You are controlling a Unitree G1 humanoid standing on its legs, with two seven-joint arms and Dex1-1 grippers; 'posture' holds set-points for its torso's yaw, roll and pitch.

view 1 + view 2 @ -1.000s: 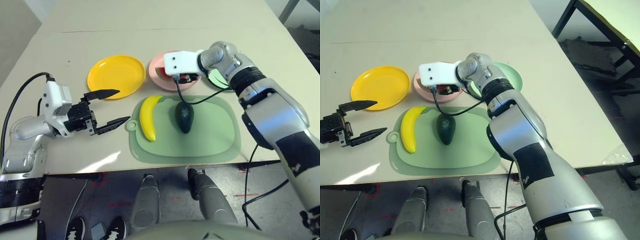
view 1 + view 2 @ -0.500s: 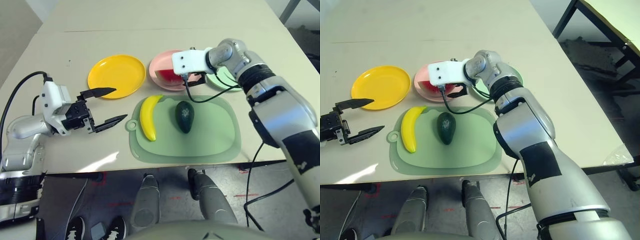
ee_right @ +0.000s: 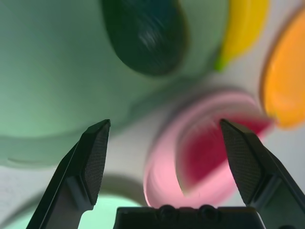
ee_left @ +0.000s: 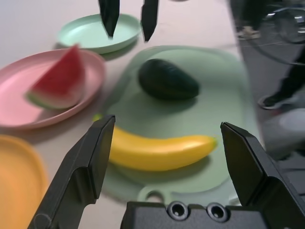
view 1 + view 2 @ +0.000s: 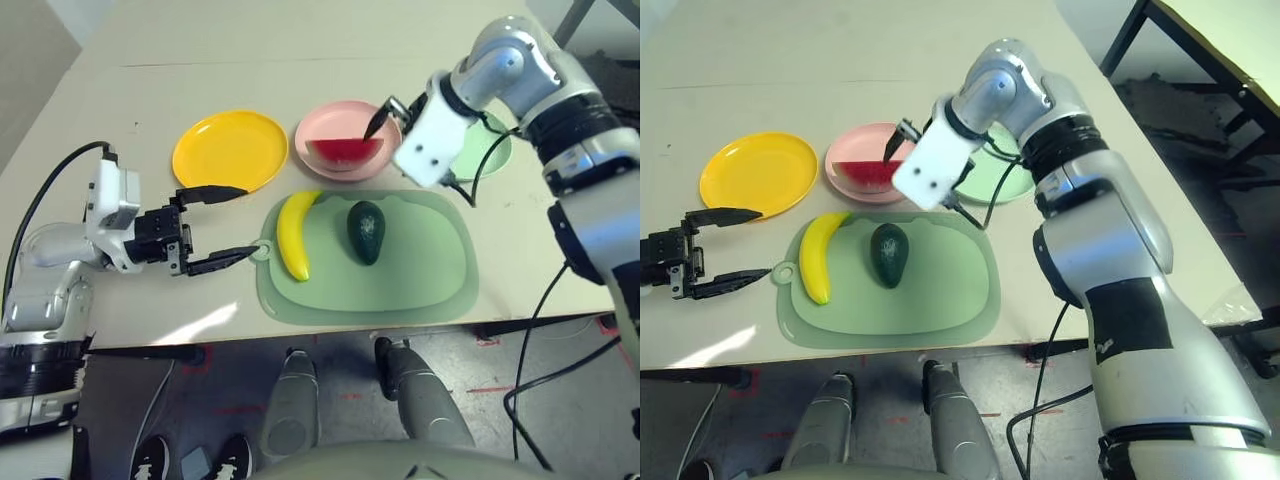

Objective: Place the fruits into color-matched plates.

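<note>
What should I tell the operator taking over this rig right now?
Left gripper: open, empty, beside the mat.
Right gripper: open, empty, above the plates.
Done: watermelon on pink plate.
Left: banana and avocado, both on the green mat; likely banana to yellow plate, avocado to mint plate.
</note>
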